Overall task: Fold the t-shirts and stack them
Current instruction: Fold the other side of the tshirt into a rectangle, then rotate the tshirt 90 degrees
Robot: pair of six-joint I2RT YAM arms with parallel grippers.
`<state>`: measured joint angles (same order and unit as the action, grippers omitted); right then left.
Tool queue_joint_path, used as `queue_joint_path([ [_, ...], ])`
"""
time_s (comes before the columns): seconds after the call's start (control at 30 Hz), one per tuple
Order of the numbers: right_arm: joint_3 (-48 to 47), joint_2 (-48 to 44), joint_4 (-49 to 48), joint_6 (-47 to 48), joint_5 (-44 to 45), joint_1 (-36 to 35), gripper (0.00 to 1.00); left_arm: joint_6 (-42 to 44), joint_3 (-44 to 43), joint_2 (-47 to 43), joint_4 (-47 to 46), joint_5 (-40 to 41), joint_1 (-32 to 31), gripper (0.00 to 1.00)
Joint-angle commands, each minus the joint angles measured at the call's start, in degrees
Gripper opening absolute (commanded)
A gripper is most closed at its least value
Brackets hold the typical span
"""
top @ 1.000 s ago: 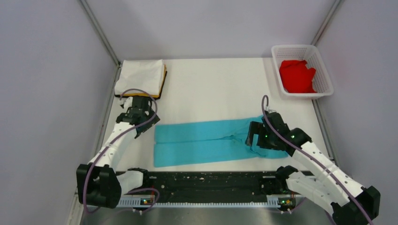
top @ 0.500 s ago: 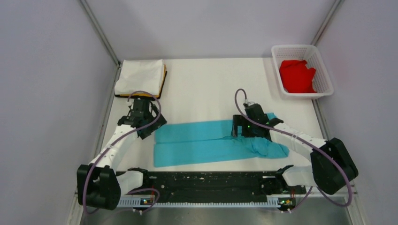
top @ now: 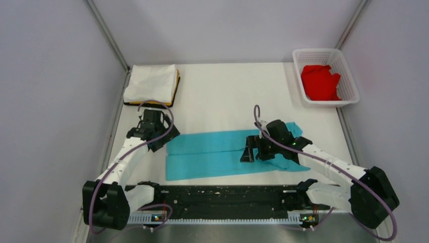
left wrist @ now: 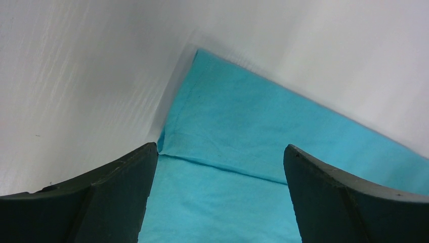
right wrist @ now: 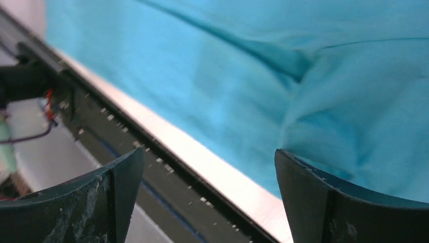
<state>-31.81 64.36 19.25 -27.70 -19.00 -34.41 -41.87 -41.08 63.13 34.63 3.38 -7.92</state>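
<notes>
- Left hand (left wrist: 220,152) splayed wide, empty, poised over the turquoise t-shirt's (top: 212,154) stitched left corner.
- Right hand (top: 254,152) gaping, empty, above its rumpled right half.
- Shirt lies mid-tabletop (top: 227,96), a soft long folded band.
- White t-shirt (top: 152,83) tops the orange-yellow t-shirt (top: 176,87), far left.
- Red t-shirt (top: 319,82) sits crumpled in the lattice basket (top: 317,50).

A: The flat soft cloth t-shirt (top: 212,154) is plain turquoise-blue all over.

B: The crumpled cloth t-shirt (top: 319,82) is bright red, in a white plastic lattice basket (top: 316,51). The folded cloth t-shirt (top: 152,82) is white like the counter (top: 227,96), and an orange-yellow cloth edge (top: 177,83) shows beneath it.
</notes>
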Motion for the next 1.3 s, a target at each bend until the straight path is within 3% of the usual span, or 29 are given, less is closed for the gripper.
queue_joint_path([
  [0.0, -0.1, -3.9, -1.7, -1.6, -13.4, -2.9, 0.99, 0.6, -0.7, -0.5, -1.8, -0.8, -0.2, 0.99],
  [0.13, -2.1, -5.0, 2.2, 1.6, -13.0, -3.9, 0.99, 0.9, -1.1, -0.8, -1.6, -1.0, -0.2, 0.99],
  [0.33, -4.0, -11.1, 5.4, -1.9, 4.7, -3.8, 0.99, 2.2, -2.5, 1.6, -4.3, -6.3, -2.1, 0.99],
  [0.57, -4.2, -5.6, 4.0, -6.4, 18.7, -1.3, 0.99, 2.3, -6.6, 9.0, -5.9, -4.7, -9.6, 0.99],
  [0.7, -1.9, -1.6, -3.6, -5.3, 14.2, -1.3, 0.99, 2.2, -8.6, 13.4, -7.8, -5.7, -12.2, 0.99],
  [0.93, 0.4, 1.9, -7.6, -2.3, -8.7, -1.3, 0.98, 2.9, -10.5, 17.9, -7.6, -5.6, -13.0, 0.99],
  [1.27, -2.7, -8.0, -1.2, -2.6, -4.0, -0.1, 0.99, 3.7, -11.5, 19.5, -7.6, -5.7, -13.1, 0.99],
])
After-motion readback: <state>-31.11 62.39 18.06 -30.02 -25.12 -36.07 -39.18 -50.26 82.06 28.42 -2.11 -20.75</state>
